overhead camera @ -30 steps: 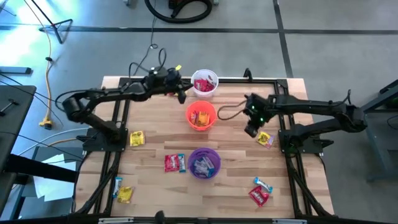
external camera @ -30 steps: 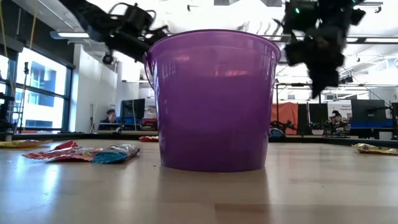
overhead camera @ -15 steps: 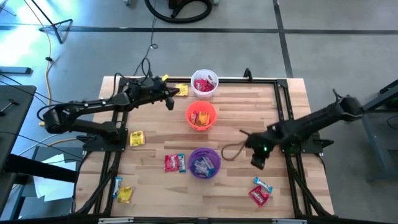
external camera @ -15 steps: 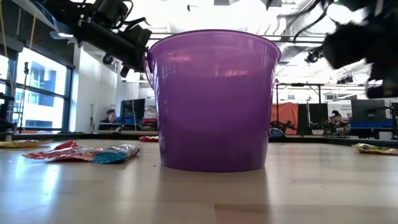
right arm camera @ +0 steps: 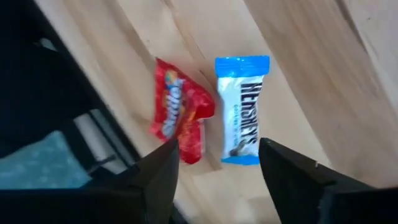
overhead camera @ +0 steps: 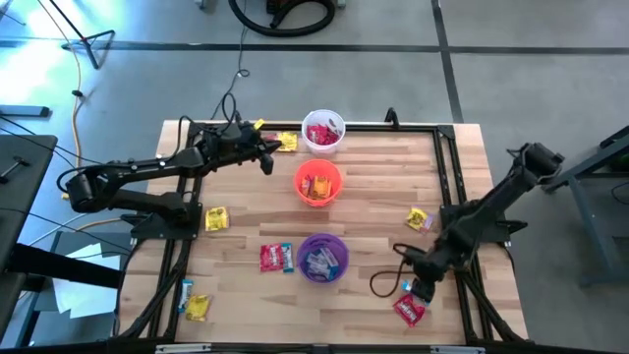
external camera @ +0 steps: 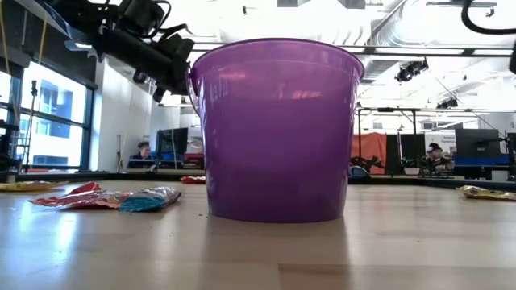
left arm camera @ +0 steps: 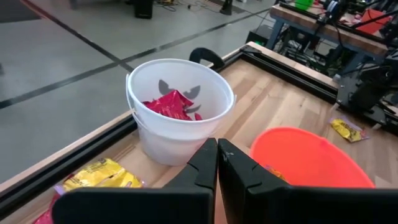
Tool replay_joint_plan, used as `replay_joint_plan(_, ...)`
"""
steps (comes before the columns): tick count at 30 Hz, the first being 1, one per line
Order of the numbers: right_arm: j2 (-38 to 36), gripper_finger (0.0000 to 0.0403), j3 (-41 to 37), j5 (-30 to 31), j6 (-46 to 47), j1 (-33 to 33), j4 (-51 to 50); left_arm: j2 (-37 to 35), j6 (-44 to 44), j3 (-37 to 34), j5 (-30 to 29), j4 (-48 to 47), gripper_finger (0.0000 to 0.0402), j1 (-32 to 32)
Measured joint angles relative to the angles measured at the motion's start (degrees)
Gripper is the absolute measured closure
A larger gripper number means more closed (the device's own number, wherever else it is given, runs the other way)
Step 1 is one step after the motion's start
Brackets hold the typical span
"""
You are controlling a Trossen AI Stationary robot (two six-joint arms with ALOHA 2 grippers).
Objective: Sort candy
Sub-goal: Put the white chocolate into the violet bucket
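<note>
Right tool (right arm camera: 214, 168) hangs over the lower right of the surface (overhead camera: 393, 187) in the overhead view, jaws spread wide and empty, straddling the blue-white Hershey's candy (right arm camera: 242, 110) with the red Skittles pack (right arm camera: 179, 118) just beside it; lined up like that, it looks ready to drop on one. Left tool (left arm camera: 217, 163) sits pinched shut and empty at upper left, near the white cup (left arm camera: 180, 109) of red candy and the orange cup (left arm camera: 311, 157). More candy lies scattered around the purple cup (overhead camera: 322, 257).
</note>
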Motion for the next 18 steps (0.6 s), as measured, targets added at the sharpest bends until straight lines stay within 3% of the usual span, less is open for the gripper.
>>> replay_joint_plan(9,10.74,0.0192,0.00,4.00,-5.13,1.66,1.32,0.02,-0.04,-0.02,0.00,-0.07,0.0401,0.00)
replay_joint_plan(18,13.04,0.0273,0.01,3.81,-7.74,1.64,3.98,0.02,-0.98,-0.02,0.33,-0.74,0.0401,-0.09)
